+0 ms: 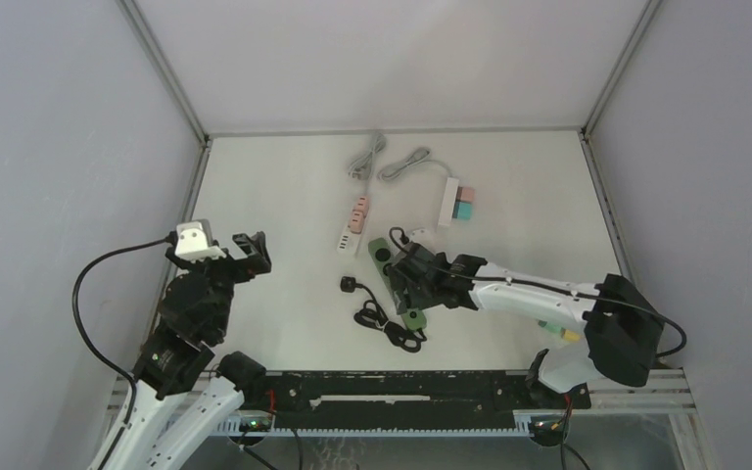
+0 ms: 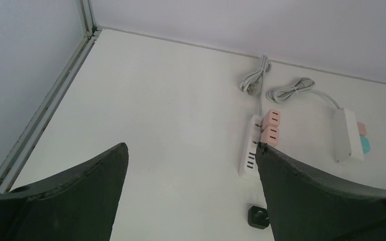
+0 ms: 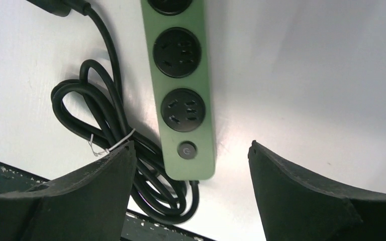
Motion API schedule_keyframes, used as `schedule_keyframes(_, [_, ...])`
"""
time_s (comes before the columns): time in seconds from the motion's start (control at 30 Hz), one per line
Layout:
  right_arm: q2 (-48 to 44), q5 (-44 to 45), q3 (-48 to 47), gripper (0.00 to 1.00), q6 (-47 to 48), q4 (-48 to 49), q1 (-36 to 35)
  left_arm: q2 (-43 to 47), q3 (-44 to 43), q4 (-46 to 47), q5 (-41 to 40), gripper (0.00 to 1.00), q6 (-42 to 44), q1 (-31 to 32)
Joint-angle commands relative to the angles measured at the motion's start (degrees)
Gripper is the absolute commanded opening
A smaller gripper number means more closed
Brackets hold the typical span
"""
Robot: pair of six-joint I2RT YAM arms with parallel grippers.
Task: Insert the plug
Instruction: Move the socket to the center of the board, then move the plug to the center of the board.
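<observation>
**Right gripper [image 3: 191, 150] spread above the green power strip [image 3: 183, 80]**

Its dark, curved fingers stand parted with nothing between them, over the button end of the smooth strip with its round black sockets. The black plug [image 1: 349, 284] lies on the white table [image 1: 284, 196] just left of the strip, seemingly in no socket. Its rubbery cord [image 3: 105, 115] coils beside the strip. The left gripper [image 2: 191, 150] gapes wide, well apart.

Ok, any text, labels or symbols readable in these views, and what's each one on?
No words, brands or numbers readable in any view.
Green power strip, round button: one pale symbol, like "G" or a power sign; unclear.
White strip with pink adapters, white strip with teal adapter: no print visible.
</observation>
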State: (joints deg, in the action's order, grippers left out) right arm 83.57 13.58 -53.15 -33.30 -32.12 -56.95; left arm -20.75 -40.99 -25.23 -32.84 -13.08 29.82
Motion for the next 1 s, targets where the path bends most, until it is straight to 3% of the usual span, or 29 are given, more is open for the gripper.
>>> schedule_keyframes(0.0, [-5.8, 3.5, -0.3, 0.88, -1.4, -5.9, 2.0, 1.8, 0.5, 1.0, -0.1, 1.00, 0.2, -0.4])
schedule_keyframes(0.23, [-13.7, 7.2, 2.3, 0.89, -4.8, -12.6, 9.2, 3.0, 0.5, 1.0, 0.2, 1.00, 0.2, -0.2])
schedule_keyframes(0.67, [-33.6, 5.3, 9.9, 0.89, -8.8, -21.3, 40.9, 5.1, 0.9, 1.6, -0.5, 1.00, 1.1, 3.0])
schedule_keyframes(0.97, [-32.9, 6.3, 11.1, 0.87, -11.6, -22.7, 60.7, 6.1, 1.2, 2.0, -1.3, 1.00, 1.7, 4.5])
